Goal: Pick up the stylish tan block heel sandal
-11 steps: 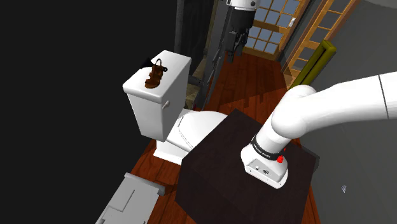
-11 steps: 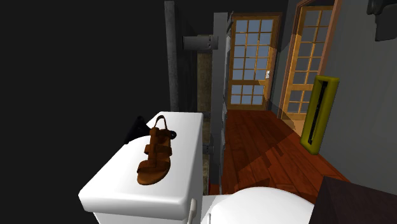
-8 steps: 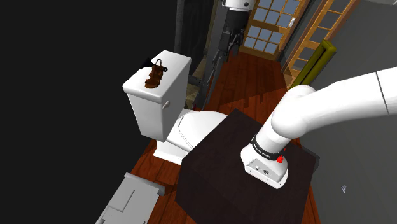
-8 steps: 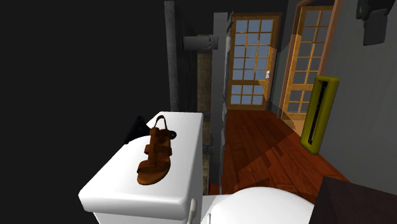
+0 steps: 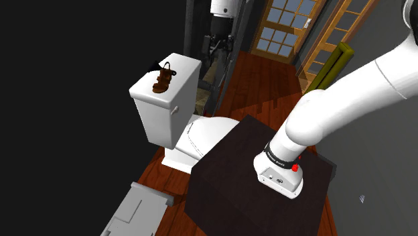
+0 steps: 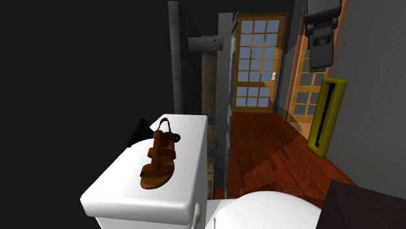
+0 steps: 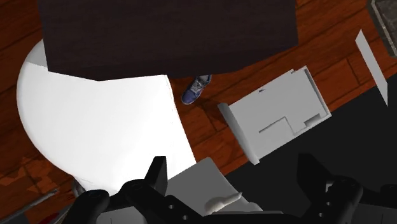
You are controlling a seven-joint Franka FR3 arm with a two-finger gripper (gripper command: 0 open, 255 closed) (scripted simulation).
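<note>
Black area point(image 5: 74, 80) took up the shoulder view's left. Grey panel point(image 5: 137, 208) lay flat on the wood floor point(image 5: 264, 90) at lower left. Next right stood the white toilet tank point(image 5: 161, 117), with the sandal point(image 5: 163, 80) on its lid. Sandal was brown and strappy, resting on its sole lengthwise along the lid, heel at the far end in the second exterior view. Small black shape point(image 6: 139, 132) sat just beside the heel; couldn't tell what it was. Toilet bowl point(image 5: 204, 131) sat in front of the tank. Gripper point(image 5: 216, 50) hung right of the tank and higher than the lid, pointing down, well apart from the sandal. In the wrist view its fingers point(image 7: 156, 173) were spread wide with nothing between them, tank edge and bowl below. A blue shoe point(image 7: 196, 89) lay on the floor between bowl and grey panel. Further right were glazed wooden doors point(image 5: 281, 27) and a yellow-green upright thing point(image 5: 331, 64) by the wall. The dark stand point(image 5: 228, 181) was at lower right, with the white arm point(image 5: 348, 94) rising from it.
</note>
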